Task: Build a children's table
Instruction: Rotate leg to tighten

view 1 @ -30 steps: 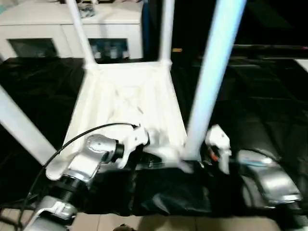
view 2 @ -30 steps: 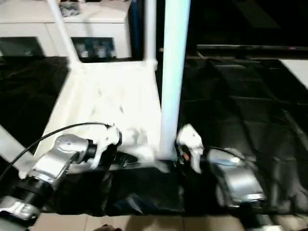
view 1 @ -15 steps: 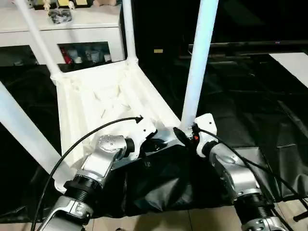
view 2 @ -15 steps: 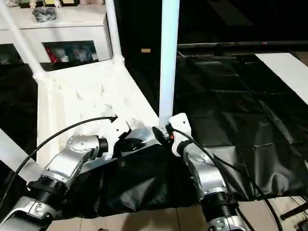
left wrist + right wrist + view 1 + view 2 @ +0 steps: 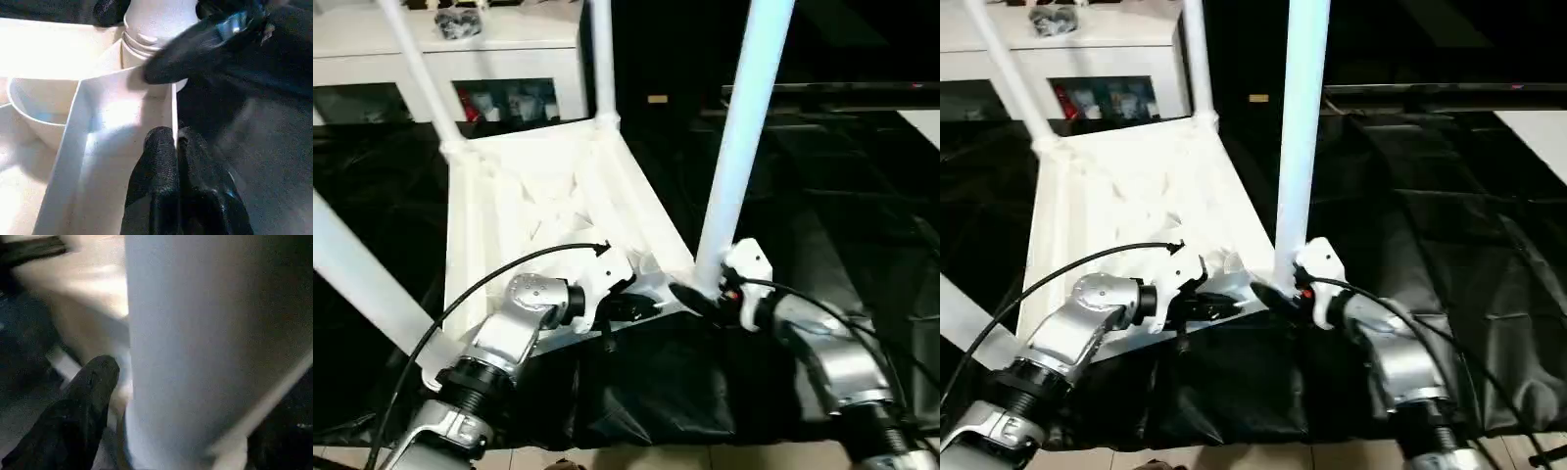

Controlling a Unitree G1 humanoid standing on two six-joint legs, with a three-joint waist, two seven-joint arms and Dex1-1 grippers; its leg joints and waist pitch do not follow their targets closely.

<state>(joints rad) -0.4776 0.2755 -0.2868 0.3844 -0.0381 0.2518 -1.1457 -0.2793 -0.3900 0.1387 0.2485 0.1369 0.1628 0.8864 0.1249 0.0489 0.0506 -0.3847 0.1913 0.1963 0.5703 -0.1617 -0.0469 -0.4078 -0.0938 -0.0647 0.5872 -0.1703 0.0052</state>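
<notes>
The children's table lies upside down on black sheeting, its white underside [image 5: 538,206] facing up with four legs standing from the corner sockets. My left gripper [image 5: 176,139] is shut on the thin raised rim at the near edge, close to the near-right corner [image 5: 641,305]. My right gripper [image 5: 702,294] is shut around the base of the near-right leg [image 5: 739,147], one black finger [image 5: 90,396] pressed against each side. The far legs [image 5: 416,73] [image 5: 602,59] and the near-left leg [image 5: 357,274] stand untouched.
A white cabinet [image 5: 460,49] with shelf openings holding small items stands behind the table. Black sheeting [image 5: 822,196] covers the ground all around. Light floor tiles [image 5: 656,455] show at the near edge, and a white surface [image 5: 925,122] at the far right.
The head view has shifted and steadied. Both grippers keep their hold at the table's near-right corner; my right forearm now reaches in from further right.
</notes>
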